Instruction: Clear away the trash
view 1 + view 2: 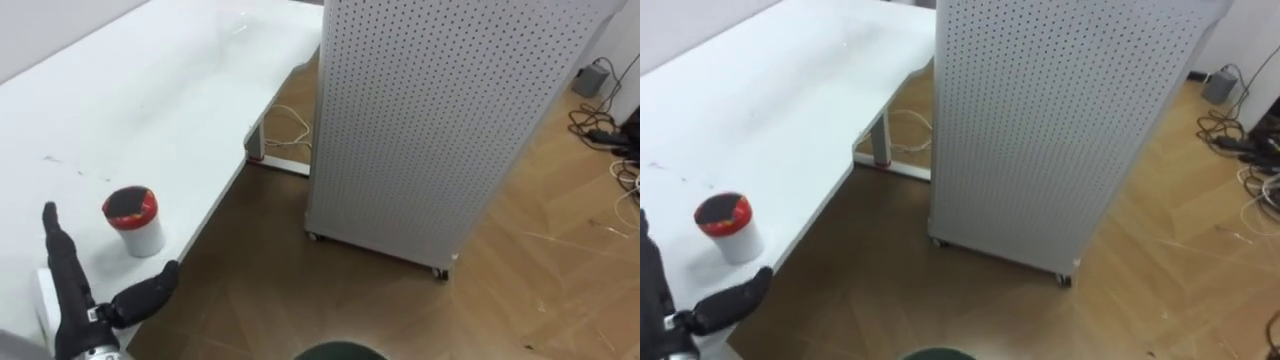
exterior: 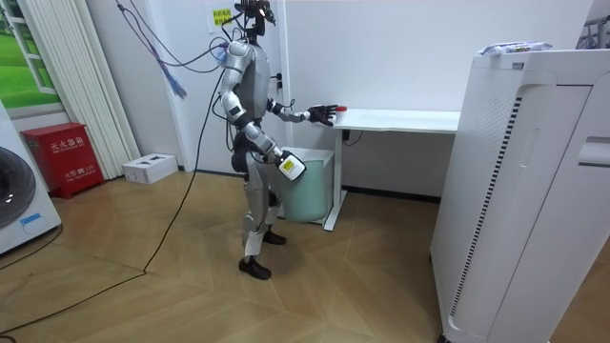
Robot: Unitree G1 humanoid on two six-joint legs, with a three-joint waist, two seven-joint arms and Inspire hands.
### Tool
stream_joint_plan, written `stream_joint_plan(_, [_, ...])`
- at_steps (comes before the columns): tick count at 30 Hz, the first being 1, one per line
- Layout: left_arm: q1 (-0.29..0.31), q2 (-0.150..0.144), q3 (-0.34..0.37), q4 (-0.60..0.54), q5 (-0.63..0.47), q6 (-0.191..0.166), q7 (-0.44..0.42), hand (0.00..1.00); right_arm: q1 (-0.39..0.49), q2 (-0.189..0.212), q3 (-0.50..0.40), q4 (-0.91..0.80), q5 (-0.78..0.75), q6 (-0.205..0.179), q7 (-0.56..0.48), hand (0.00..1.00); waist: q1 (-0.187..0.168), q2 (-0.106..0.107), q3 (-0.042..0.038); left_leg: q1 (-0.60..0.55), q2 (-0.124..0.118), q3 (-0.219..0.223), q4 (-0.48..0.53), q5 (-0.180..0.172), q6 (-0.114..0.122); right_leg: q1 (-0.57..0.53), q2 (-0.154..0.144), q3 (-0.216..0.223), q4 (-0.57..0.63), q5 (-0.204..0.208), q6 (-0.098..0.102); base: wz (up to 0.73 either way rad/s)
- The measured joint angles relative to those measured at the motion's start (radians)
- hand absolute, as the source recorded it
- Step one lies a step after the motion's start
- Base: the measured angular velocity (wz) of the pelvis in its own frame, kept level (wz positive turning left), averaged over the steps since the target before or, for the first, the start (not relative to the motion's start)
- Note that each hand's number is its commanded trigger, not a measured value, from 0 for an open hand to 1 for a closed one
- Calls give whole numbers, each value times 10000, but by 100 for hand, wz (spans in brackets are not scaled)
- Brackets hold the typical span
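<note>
Left hand (image 1: 72,292) spread beside red-topped cup (image 1: 134,221) on table (image 1: 180,90).

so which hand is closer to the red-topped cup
Left. The left hand is open over the table, just short of the cup and to its left, not touching. The right hand hangs low by the robot's hip, away from the table.

A white table (image 1: 790,100) runs along the left; near its front edge stands a white cup (image 1: 728,228) with a red top. The left hand (image 1: 725,298) is held up over the table just beside the cup – fingers straight, thumb spread, not touching it. To the right, a white perforated cabinet (image 1: 1060,130) stands on small wheels on the wooden floor (image 1: 1140,300) – cables (image 1: 1250,150) trail at the far right.
</note>
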Motion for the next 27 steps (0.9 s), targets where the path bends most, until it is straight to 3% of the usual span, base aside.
stream_joint_plan(10, [-256,-9,-182,539,-592,69,116,0,-56,-33,-27,-22,-235,181,-7,100,-207,270,-12,10,0,164,-55,1,6,-167,-62,94,224,18,-5,-5])
stream_joint_plan(15, [-525,61,-179,774,-768,-33,-62,0,-388,-31,-8,19,-237,182,-4,100,-230,177,23,-76,-36,248,-60,63,45,-328,-143,130,380,9,-7,-2])
stream_joint_plan(19, [-627,154,-204,777,-770,-236,-72,0,-435,-2,0,20,-227,180,-18,100,-250,5,4,-193,-38,215,28,71,48,-399,-135,156,372,11,-6,2])
stream_joint_plan(27, [-1075,368,-450,1282,-1318,-506,212,0,-497,-5,275,20,-228,170,-299,100,-423,-8,19,-431,-25,228,310,71,48,-586,-142,179,524,16,-10,1])
